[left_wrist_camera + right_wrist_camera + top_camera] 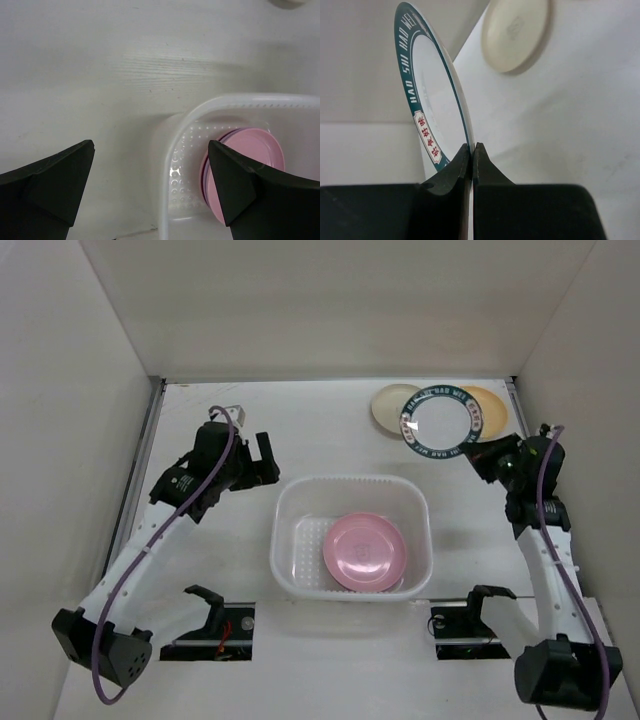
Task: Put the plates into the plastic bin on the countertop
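The translucent plastic bin stands mid-countertop and holds a stack topped by a pink plate; a purple edge shows under the pink plate in the left wrist view. My right gripper is shut on the rim of a white teal-rimmed plate, held face up above the far right; the right wrist view shows the plate pinched between the fingers. A cream plate and an orange-yellow plate lie behind it. My left gripper is open and empty, left of the bin.
White walls border the countertop at the back and both sides. A metal rail runs along the left edge. Two black brackets sit at the near edge by the arm bases. The cream plate also shows in the right wrist view.
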